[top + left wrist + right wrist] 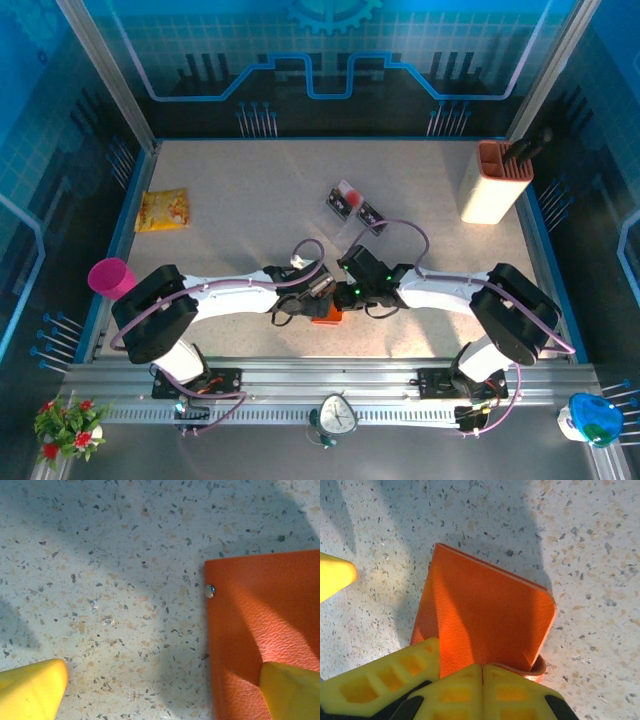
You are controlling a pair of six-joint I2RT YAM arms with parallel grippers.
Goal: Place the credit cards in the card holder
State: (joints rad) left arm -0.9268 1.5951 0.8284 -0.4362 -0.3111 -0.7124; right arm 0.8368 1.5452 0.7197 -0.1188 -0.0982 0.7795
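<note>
The card holder [480,615] lay on the speckled table [230,180] near its front edge, between the 2 arms. In the overhead view it showed as a small orange patch under the 2 wrists. It was shut, orange leather side up, and a small metal stud [210,591] sat at 1 edge.

The right gripper [481,680] had its 2 yellow fingers pressed tight together, with no gap along the seam where they met. They sat right at the near edge of the card holder, where a strip of orange leather curled beneath them. Whether they pinched that edge or only touched it could not be told from the right wrist view.

The left gripper [160,690] was spread wide. 1 yellow fingertip [30,687] was over bare table well clear of the leather. The other fingertip [290,690] was over the orange cover, and contact could not be judged. Nothing lay between them except the holder's edge and the table.

The credit cards [371,215] lay loose on the table farther back, apart from the card holder and both grippers. A cream-and-orange container [495,183] stood at the far right, and a yellow packet [163,210] lay at the far left.
</note>
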